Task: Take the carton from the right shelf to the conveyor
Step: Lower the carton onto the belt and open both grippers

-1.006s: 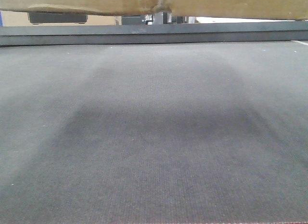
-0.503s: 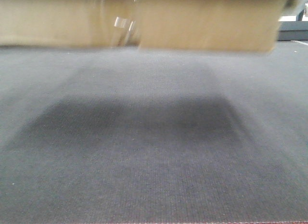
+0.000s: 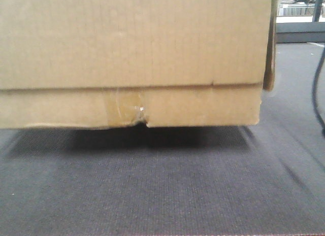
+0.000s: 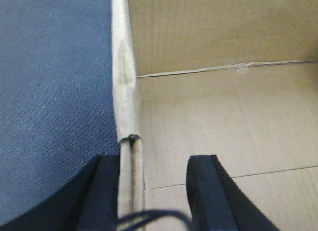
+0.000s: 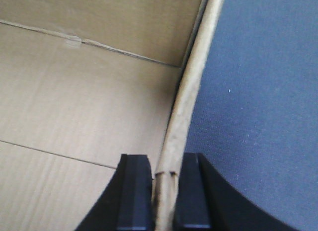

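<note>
carton (image 3: 132, 53) sitting low over the conveyor (image 3: 162, 195), contact unclear | right gripper (image 5: 163, 161) pinches its right wall for support | left gripper (image 4: 154, 164) spread, loosely straddling left wall | guessing set-down

Left tool (image 4: 155, 189) and right tool (image 5: 164, 189) have matte black wedge-shaped fingers (image 4: 207, 196)
</note>
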`<state>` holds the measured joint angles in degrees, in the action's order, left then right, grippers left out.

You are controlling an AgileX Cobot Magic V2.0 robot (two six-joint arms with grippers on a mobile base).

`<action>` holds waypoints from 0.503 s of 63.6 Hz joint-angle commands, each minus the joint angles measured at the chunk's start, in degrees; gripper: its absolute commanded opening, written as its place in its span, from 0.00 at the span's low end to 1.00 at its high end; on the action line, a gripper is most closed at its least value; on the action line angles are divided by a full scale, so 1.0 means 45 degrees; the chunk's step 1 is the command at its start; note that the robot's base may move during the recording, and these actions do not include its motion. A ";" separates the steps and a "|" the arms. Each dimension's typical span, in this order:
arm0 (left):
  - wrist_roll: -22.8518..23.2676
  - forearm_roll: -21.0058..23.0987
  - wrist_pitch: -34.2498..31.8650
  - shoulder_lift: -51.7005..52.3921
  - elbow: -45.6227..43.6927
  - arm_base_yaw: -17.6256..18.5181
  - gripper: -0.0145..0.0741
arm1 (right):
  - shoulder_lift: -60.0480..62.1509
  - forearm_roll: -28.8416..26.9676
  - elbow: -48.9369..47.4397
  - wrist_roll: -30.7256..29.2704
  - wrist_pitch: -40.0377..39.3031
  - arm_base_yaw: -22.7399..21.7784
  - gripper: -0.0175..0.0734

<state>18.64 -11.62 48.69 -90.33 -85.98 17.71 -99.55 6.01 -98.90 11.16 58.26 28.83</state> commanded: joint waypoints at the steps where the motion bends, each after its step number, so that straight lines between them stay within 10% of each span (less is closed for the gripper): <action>1: -0.0330 0.0733 -0.0836 0.0011 -0.0024 0.0160 0.33 | 0.0005 -0.0390 -0.0062 -0.0146 -0.1047 0.0083 0.32; 13: -0.0330 0.0733 -0.0938 0.0111 -0.0024 0.0160 0.88 | 0.0360 -0.0390 -0.0107 -0.0146 -0.0977 0.0060 0.83; 32: -0.0330 0.0505 -0.0134 0.1772 -0.0436 0.0160 0.77 | 0.2409 -0.0179 -0.0107 -0.0146 -0.0854 0.0031 0.81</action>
<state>17.59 -8.50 47.13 -86.27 -87.07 18.22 -92.55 3.93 -98.90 11.03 55.09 28.93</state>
